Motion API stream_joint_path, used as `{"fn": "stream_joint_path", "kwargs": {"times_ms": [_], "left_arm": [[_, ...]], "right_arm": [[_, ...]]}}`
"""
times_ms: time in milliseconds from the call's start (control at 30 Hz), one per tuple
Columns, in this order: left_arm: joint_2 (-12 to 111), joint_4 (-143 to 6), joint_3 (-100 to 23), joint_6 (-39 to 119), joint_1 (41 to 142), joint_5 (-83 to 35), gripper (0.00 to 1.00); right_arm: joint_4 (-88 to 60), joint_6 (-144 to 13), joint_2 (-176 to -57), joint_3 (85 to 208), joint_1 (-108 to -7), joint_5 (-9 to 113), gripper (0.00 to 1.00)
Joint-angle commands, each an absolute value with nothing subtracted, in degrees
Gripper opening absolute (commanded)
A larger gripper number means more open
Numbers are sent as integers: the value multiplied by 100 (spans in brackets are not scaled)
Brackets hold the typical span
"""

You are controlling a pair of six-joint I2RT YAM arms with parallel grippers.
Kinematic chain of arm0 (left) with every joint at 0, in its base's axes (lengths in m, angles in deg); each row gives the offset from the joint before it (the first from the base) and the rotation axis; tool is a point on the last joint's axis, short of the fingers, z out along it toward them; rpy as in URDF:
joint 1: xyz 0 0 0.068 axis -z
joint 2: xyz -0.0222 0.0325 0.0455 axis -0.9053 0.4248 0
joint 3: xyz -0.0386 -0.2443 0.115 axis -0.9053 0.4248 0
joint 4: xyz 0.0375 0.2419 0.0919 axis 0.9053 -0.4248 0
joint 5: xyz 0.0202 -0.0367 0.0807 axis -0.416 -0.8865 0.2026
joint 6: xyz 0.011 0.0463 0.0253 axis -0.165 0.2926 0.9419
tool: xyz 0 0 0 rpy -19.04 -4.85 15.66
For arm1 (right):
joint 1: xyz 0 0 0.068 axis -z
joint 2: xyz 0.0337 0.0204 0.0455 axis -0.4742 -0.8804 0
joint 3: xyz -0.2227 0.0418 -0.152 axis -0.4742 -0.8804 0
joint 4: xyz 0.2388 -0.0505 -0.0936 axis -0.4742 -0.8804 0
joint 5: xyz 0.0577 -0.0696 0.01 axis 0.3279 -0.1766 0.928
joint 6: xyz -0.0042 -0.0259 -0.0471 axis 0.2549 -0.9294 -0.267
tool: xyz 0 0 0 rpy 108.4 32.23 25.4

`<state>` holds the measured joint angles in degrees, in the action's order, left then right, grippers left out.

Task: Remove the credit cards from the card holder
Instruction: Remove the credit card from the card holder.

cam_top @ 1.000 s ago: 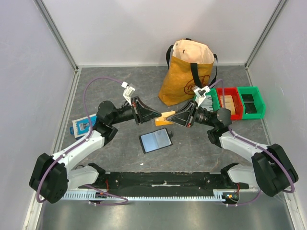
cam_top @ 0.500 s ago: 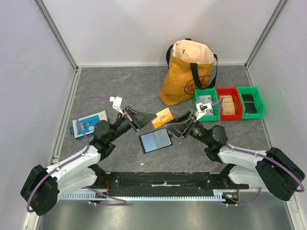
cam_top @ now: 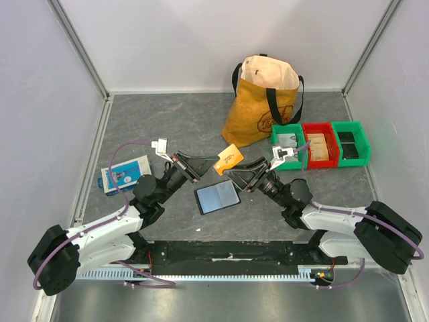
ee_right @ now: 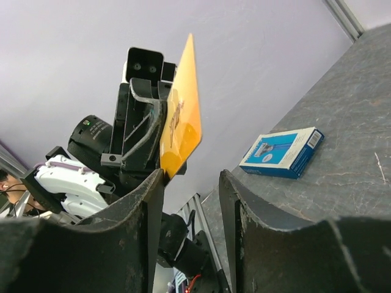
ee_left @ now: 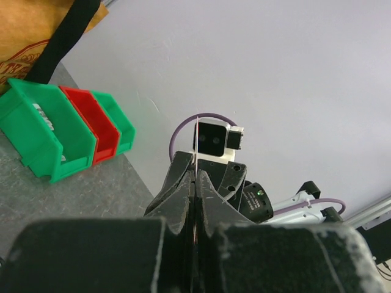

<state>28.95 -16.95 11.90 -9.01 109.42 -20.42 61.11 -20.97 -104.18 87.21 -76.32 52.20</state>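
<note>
The black card holder (cam_top: pixel 216 196) lies open on the counter (cam_top: pixel 167 121), well below both tools. Just beyond it the right tool (cam_top: pixel 230 174) is released, jaws apart. The orange credit card (cam_top: pixel 229 157) stands just above its tips, clenched in the left tool (cam_top: pixel 214 159).

top view looks down; wrist views face each other, sharing orange card (ee_right: pixel 182 116).

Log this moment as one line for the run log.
left pincer: shut on orange card, held aloft | right pincer: open beside card | card holder: flat on table
</note>
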Motion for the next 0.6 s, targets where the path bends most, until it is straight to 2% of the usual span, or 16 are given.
{"fn": "stream_joint_path", "kwargs": {"times_ms": [0,200,267,333,433,467,500,567], "left_arm": [[2831,-1314,1314,-1119,10995,-1791,2],[2743,-1428,1446,-1242,11004,-1738,2],[2717,-1437,1463,-1260,10987,-1746,2],[2708,-1463,1481,-1286,10995,-1738,2],[2690,-1481,1498,-1330,10995,-1738,2],[2681,-1498,1498,-1339,10995,-1720,4],[2664,-1542,1490,-1322,10995,-1711,7],[2585,-1717,1463,-1252,10995,-1676,23]], "right_arm": [[7140,-2255,-10397,8942,-7656,4887,48],[6816,-2431,-10178,9073,-7647,4887,48],[6771,-2483,-10142,9091,-7656,4844,45],[6736,-2501,-10098,9091,-7647,4826,35],[6587,-2510,-10072,9091,-7647,4835,4],[6543,-2501,-10046,9065,-7647,4800,0],[6473,-2501,-10028,9038,-7639,4773,0],[6245,-2545,-9861,8933,-7621,4581,0]]}}
